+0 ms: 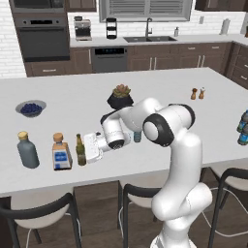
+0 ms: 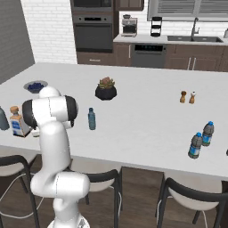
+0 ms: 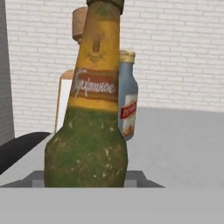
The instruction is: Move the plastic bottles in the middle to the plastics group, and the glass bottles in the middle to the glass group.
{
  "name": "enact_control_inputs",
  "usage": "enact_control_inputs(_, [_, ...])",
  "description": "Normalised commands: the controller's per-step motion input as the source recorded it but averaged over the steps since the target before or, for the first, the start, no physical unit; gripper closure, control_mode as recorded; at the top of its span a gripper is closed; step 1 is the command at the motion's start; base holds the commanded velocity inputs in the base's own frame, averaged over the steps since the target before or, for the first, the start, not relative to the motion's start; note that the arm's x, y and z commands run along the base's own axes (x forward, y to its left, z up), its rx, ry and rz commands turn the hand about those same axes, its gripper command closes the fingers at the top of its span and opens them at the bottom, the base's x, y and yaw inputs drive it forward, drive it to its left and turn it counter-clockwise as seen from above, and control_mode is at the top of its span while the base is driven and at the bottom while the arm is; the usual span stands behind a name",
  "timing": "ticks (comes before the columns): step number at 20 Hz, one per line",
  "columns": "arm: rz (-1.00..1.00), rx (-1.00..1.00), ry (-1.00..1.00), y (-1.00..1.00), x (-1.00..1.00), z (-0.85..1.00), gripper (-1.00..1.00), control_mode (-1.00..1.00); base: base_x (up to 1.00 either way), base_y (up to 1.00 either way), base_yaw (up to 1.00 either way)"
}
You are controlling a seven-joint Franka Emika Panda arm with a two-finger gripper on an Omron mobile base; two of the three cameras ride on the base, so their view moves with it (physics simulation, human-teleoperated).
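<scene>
**Bottle position at the glass group — status**

Reference landmark: squarish clear bottle (image 1: 61,152) with blue label and tan stopper, standing near the front edge of the white worktop (image 1: 160,92).

1. Slim olive-green bottle (image 1: 80,151) – upright on the worktop, just beside the landmark on the side facing the arm. In the hand view it stands close to the camera, yellowish label forward, with the landmark's stopper showing behind its neck.
2. Stout grey bottle (image 1: 27,151) with gold cap – upright, near the landmark on the opposite side from the olive-green bottle.
3. Fingers (image 1: 87,148) – level with the olive-green bottle's lower body, reaching it from the side away from the landmark. Whether they clamp the bottle or stand slightly apart from it cannot be told; the contact line is hidden in every view.
4. Blue-capped water bottle (image 2: 91,119) – upright mid-worktop, well apart from the landmark, past the arm.
5. Plastics group (image 2: 201,139) – two blue-labelled water bottles near each other, at the worktop end farthest from the landmark.
6. Potted plant (image 1: 120,97) – behind the arm, farther back than the landmark.
7. Bowl of blueberries (image 1: 31,108) – behind the landmark, towards the rear of the worktop.
</scene>
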Motion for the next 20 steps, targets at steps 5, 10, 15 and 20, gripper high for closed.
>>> enact_control_inputs(5, [0.0, 0.0, -0.01, -0.03, 0.01, -0.31, -1.0, -1.0, 0.0, 0.0, 0.0])
enact_control_inputs(10, [0.0, 0.0, 0.0, -0.09, 0.0, -0.23, -1.0, -1.0, 0.0, 0.0, 0.0])
enact_control_inputs(15, [0.0, 0.0, -0.05, -0.04, -0.02, -0.05, -1.0, -1.0, 0.0, 0.0, 0.0])
enact_control_inputs(20, [0.0, 0.0, -0.05, -0.14, -0.07, 0.0, -1.0, -1.0, 0.0, 0.0, 0.0])
